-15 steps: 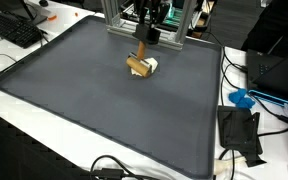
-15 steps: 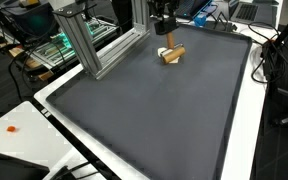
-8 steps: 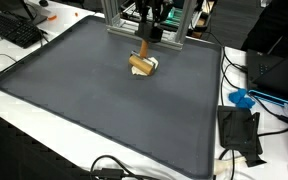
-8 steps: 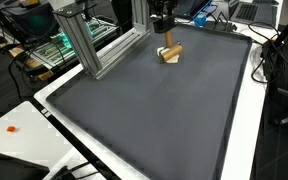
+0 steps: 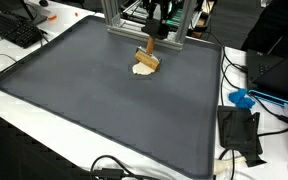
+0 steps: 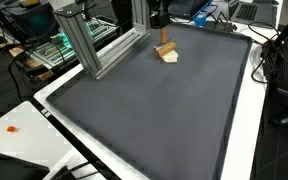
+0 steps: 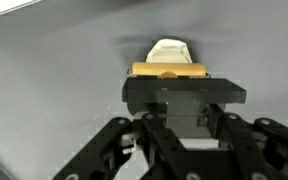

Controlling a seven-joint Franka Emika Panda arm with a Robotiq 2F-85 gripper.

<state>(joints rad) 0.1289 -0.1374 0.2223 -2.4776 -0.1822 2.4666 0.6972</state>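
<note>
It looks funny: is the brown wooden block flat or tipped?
Flat: the brown wooden block sits level beneath the black pincer.

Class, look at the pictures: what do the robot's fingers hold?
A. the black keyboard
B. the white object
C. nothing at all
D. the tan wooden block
D: in the wrist view the tan wooden block sits clamped in the gripper, while the white object lies on the grey mat beyond it.
</note>
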